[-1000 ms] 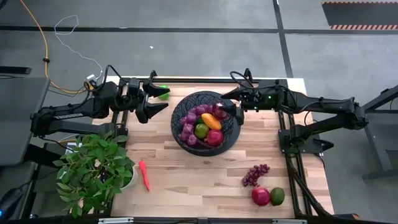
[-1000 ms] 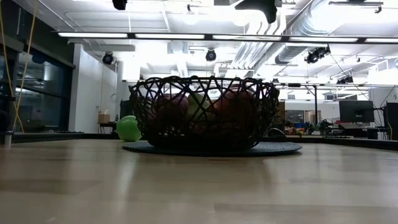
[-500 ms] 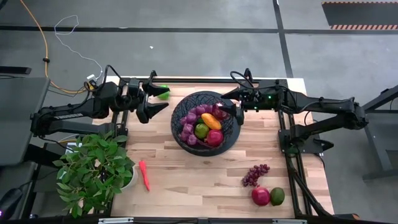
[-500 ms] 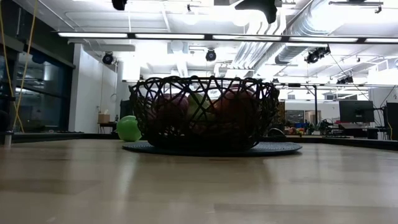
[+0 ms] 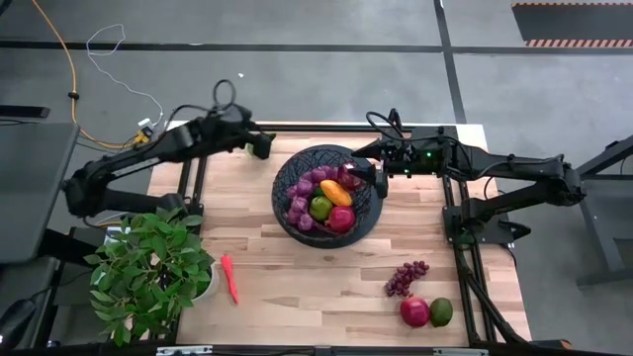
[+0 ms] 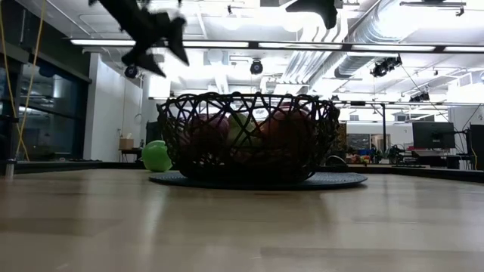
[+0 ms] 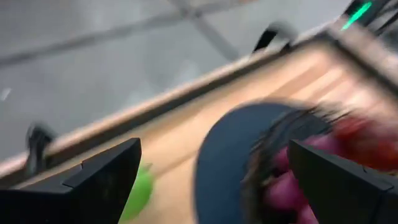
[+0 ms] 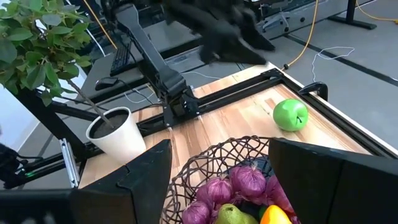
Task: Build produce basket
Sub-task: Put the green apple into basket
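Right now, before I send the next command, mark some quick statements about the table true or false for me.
1. The basket already holds produce. True.
2. The red-orange pepper lies inside the basket. False: it lies on the table beside the potted plant.
3. The green apple sits on the table outside the basket. True.
4. The left tool is shut on the green apple. False: its fingers are spread and empty, and the apple rests on the wood.
5. A grape bunch, a red fruit and a green fruit are still outside the basket. True.
6. The right tool is parked off the table. False: it is over the basket's rim.
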`<state>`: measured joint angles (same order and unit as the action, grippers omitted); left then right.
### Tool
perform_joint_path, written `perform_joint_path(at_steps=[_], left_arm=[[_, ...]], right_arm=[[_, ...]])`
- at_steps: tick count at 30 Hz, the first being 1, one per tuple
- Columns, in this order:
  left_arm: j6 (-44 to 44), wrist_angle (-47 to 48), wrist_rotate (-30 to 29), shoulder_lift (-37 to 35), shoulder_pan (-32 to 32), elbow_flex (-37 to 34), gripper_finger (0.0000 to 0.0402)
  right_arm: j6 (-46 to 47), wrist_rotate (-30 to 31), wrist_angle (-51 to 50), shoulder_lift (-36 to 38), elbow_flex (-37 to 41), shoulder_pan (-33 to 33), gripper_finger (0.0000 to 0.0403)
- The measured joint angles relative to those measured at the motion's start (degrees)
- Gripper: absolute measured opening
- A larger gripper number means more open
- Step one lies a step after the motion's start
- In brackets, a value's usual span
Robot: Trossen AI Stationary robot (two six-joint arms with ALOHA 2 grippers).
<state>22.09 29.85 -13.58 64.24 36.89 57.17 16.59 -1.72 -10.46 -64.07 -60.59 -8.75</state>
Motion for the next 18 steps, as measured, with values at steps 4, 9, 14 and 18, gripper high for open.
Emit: perform_joint_path(at_steps=[4, 9, 14, 18], left_arm=[[-0.2, 3.1, 0.9, 6.5, 4.4, 0.0, 0.0390], [-0.2, 5.2, 1.2, 12.4, 6.2, 0.0, 0.0390], [-1.5, 5.1, 2.2, 16.5, 6.4, 0.0, 0.0390], [-1.7, 5.1, 2.1, 18.6, 7.0, 0.0, 0.0392]], right_arm=[[1.1, 0.0, 0.0, 0.0, 0.0, 0.0, 0.0247], [1.4, 0.0, 0.0, 0.0, 0.0, 0.0, 0.0247], [1.4, 0.0, 0.0, 0.0, 0.0, 0.0, 0.0247], [1.4, 0.0, 0.0, 0.0, 0.0, 0.0, 0.0247]])
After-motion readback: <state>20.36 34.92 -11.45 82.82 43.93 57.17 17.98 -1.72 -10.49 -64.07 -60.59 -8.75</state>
